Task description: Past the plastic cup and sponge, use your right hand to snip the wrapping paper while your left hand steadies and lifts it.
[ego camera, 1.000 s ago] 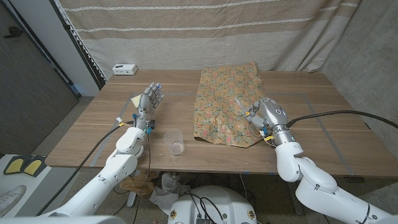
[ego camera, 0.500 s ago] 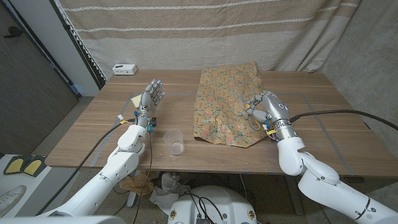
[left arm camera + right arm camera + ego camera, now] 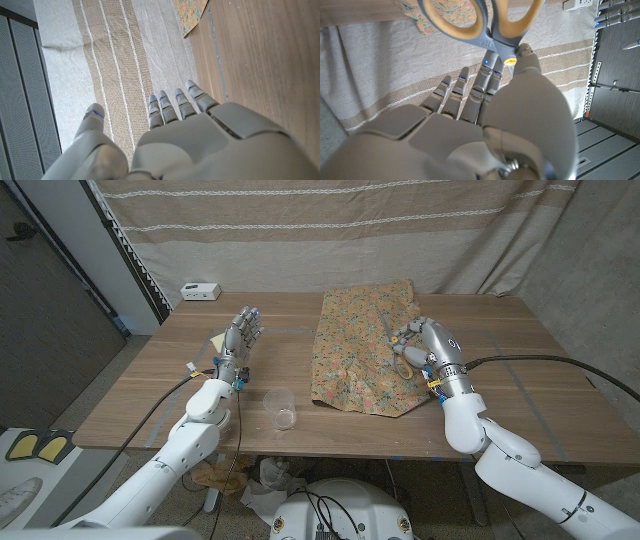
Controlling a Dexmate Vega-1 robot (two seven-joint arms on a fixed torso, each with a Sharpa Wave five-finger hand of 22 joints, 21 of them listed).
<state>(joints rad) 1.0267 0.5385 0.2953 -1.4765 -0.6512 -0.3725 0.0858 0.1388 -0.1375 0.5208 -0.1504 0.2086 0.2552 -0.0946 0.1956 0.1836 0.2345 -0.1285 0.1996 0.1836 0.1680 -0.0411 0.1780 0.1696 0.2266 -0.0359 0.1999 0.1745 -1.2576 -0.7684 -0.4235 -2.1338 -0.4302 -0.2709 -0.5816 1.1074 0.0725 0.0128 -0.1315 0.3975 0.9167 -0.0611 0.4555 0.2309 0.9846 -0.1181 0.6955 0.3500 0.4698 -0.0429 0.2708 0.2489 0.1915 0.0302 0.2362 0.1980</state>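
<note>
The floral wrapping paper (image 3: 355, 365) lies flat on the table's right half. Over its right side my right hand (image 3: 428, 350) holds the scissors (image 3: 392, 340), blades pointing to the far side. In the right wrist view the yellow and grey scissors (image 3: 490, 22) sit at the fingertips (image 3: 524, 52), with the paper (image 3: 415, 10) beyond. My left hand (image 3: 240, 338) is raised over the table's left half, well left of the paper, fingers spread and holding nothing; the left hand (image 3: 190, 140) shows the same. A clear plastic cup (image 3: 281, 409) stands near the front edge. A yellow sponge (image 3: 218, 340) lies just behind my left hand.
A small white box (image 3: 200, 290) sits at the far left edge of the table (image 3: 520, 370). A striped curtain (image 3: 330, 230) hangs behind. Grey tape lines mark the wood around the paper.
My right hand has lifted the scissors off the paper and moved them farther from me. My left hand has risen slightly and shifted a little farther away.
</note>
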